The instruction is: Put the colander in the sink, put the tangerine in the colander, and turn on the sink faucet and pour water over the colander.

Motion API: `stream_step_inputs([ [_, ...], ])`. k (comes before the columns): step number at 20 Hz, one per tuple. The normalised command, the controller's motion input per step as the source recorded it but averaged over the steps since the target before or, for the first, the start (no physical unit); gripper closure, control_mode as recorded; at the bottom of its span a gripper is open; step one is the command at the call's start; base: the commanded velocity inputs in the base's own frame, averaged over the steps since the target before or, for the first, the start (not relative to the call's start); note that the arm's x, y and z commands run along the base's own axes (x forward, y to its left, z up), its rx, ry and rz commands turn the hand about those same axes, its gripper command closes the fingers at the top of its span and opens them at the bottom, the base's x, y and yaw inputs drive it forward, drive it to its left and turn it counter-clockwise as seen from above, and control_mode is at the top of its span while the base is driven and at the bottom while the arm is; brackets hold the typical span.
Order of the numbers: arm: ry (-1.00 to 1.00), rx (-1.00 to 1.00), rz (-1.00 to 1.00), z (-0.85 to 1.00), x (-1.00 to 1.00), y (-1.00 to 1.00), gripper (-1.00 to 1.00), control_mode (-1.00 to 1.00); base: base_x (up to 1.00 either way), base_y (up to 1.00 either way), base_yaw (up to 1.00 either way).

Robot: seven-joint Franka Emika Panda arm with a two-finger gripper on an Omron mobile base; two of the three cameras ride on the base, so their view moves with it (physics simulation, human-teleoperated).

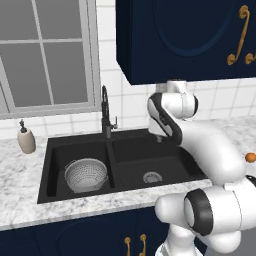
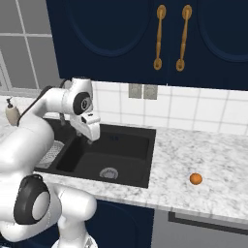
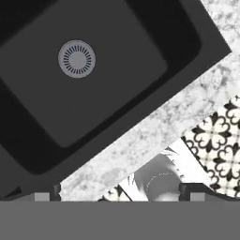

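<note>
The silver perforated colander (image 1: 86,175) sits upright in the left basin of the black sink (image 1: 131,159); in the right base view its edge (image 2: 51,152) peeks out behind my arm. On the marble counter right of the sink lies the small orange tangerine (image 2: 195,178), also at the frame edge (image 1: 250,158). My gripper (image 1: 160,138) (image 2: 90,140) hangs open and empty above the right basin, far from the tangerine. The hand view looks down past the gripper (image 3: 119,194) at that basin's floor and round drain (image 3: 77,58). The dark gooseneck sink faucet (image 1: 105,112) stands behind the divider, with no water running.
A beige soap dispenser (image 1: 26,139) stands on the counter left of the sink. Navy wall cabinets (image 2: 145,38) hang above the counter. A window (image 1: 45,55) is behind the sink at the left. Marble counter (image 2: 208,155) stretches to the right.
</note>
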Motion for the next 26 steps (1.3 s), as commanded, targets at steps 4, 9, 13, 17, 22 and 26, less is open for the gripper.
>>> stream_step_inputs([
  [4, 0.07, -0.27, 0.0, 0.0, 0.2, -1.0, -1.0, -1.0, 0.0, 0.0, 0.0],
  [9, 0.05, -0.2, 0.0, -0.02, 0.02, -0.98, -1.0, -1.0, 0.0, 0.0, 0.0],
  [13, -0.12, 0.15, 0.0, 0.0, -0.66, -1.0, -1.0, -1.0, 0.0, 0.0, 0.0],
  [17, -0.14, 0.26, 0.0, 0.0, -0.81, -1.0, -1.0, -1.0, 0.0, 0.0, 0.0],
  [22, -0.09, 0.22, 0.0, -0.01, -0.21, -1.0, -1.0, -1.0, 0.0, 0.0, 0.0],
  [26, 0.0, 0.09, 0.0, -0.14, 0.11, -0.9, -1.0, -1.0, 0.0, 0.0, 0.0],
])
